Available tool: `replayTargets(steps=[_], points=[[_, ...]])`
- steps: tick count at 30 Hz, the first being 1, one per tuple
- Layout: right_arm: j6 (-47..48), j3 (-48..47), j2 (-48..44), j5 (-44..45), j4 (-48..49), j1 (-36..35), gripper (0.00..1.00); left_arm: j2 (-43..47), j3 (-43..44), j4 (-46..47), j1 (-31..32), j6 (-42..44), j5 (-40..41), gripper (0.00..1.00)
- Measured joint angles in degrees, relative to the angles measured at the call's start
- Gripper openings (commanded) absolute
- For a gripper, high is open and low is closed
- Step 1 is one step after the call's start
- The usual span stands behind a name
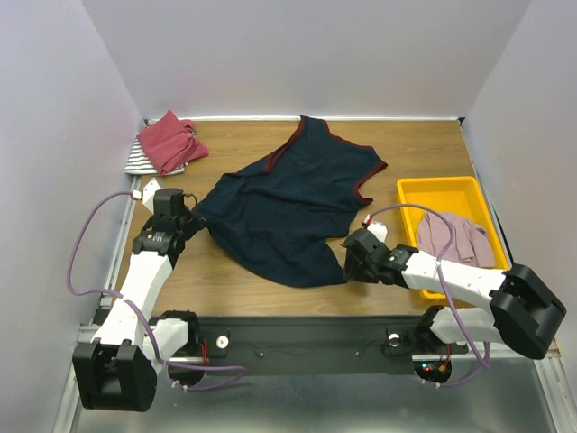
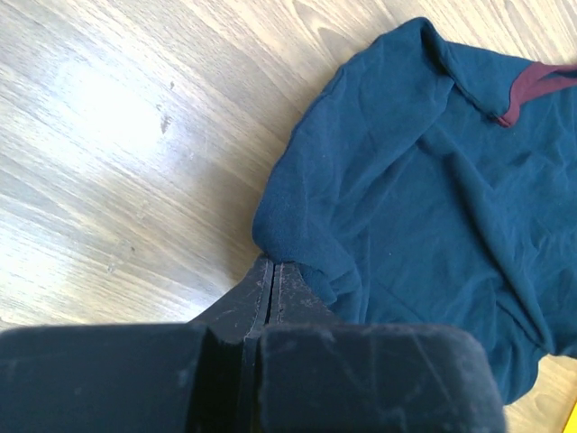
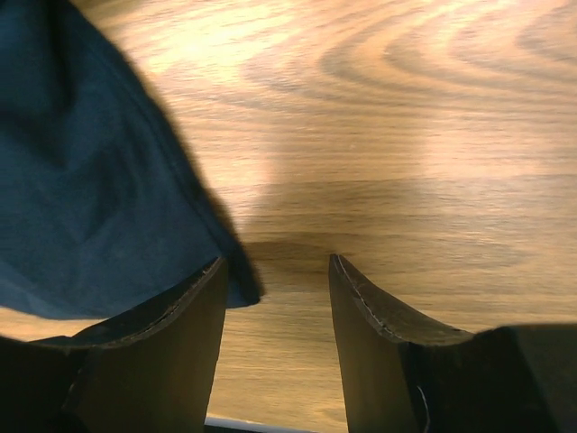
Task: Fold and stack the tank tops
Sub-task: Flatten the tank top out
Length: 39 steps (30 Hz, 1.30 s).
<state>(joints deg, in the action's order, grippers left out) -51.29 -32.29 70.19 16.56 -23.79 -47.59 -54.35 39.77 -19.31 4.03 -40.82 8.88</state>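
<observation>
A robotics lab cell: plain white walls (image 1: 315,54) box in a wooden table (image 1: 225,280) with a black mounting rail (image 1: 306,336)

- My left arm (image 1: 135,287) and right arm (image 1: 462,281) wear white shells with black joints and bases.
- A lilac cable (image 1: 79,245) runs along each.
- My left pincer (image 2: 272,265) and right pincer (image 3: 278,262) have dark, scuffed, tapering fingers.

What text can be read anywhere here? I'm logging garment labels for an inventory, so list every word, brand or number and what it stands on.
None can be read. The large navy cloth tank top with maroon trim shows only plain fabric in all three views, and the yellow plastic tray shows no marking.
</observation>
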Motion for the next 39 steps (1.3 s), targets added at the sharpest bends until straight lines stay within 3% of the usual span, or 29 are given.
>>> replayTargets(steps=[11,16,18,21,28,34,39], points=[[-1.2,0.7,0.9,-1.9,3.9,-1.6,0.52,0.5,0.0,0.2,0.0,0.1,-1.4,0.0],[-1.7,0.8,1.7,-1.3,4.6,-2.7,0.34,0.6,0.0,0.2,0.0,0.1,-1.7,0.0],[-2.3,0.9,1.9,-1.0,4.9,-2.8,0.32,0.6,0.0,0.2,0.0,0.2,-1.9,0.0],[-2.8,0.9,2.0,-0.5,5.1,-3.3,0.32,0.6,0.0,0.2,0.0,0.3,-2.4,0.0],[-3.8,0.9,2.2,0.4,6.4,-5.3,0.47,0.9,0.0,0.2,0.0,0.6,-3.3,0.0],[-4.2,1.0,1.9,0.3,6.4,-6.3,0.44,2.0,-0.6,0.5,0.0,0.7,-3.9,0.0],[-4.6,1.0,2.8,0.8,6.8,-6.5,0.33,2.1,-0.8,0.4,0.0,0.8,-4.2,0.0]])
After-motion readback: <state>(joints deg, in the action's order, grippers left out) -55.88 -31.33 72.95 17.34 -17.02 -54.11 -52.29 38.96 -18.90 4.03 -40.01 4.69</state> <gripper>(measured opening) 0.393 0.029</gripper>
